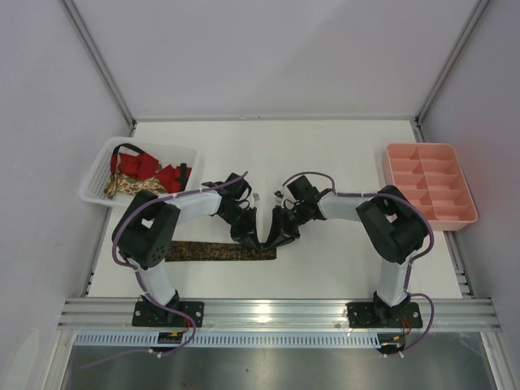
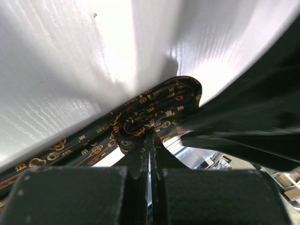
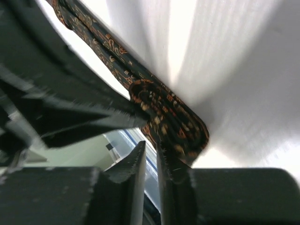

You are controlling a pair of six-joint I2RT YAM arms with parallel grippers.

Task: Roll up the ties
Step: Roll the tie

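A: Where is the tie (image 1: 219, 252)?

B: Lower centre of the overhead view. It lies flat on the desk (image 1: 325, 154) and runs left from the spot where the 2 arms meet. Its right end is wound into a small roll (image 2: 154, 112).

A: And the end effectors?

B: The left end effector (image 2: 149, 143) is closed, with its tips at the roll's core, apparently pinching fabric there. The right end effector (image 3: 151, 152) stands a slit apart against the roll's side. I cannot tell whether it grips anything.

A: What could go wrong from here?

B: The coil looks loose and has only a few turns. If the left pinch slips, it likely springs open. If the right end effector catches just the outer layer, it could drag that layer out and skew the roll into a cone. The 2 end effectors also sit very close together, so a small misjudged move may knock 1 into the other and spill the coil.

A: Much left?

B: I judge so. More ties (image 1: 171, 175) sit in the basket (image 1: 91, 193) at upper left.
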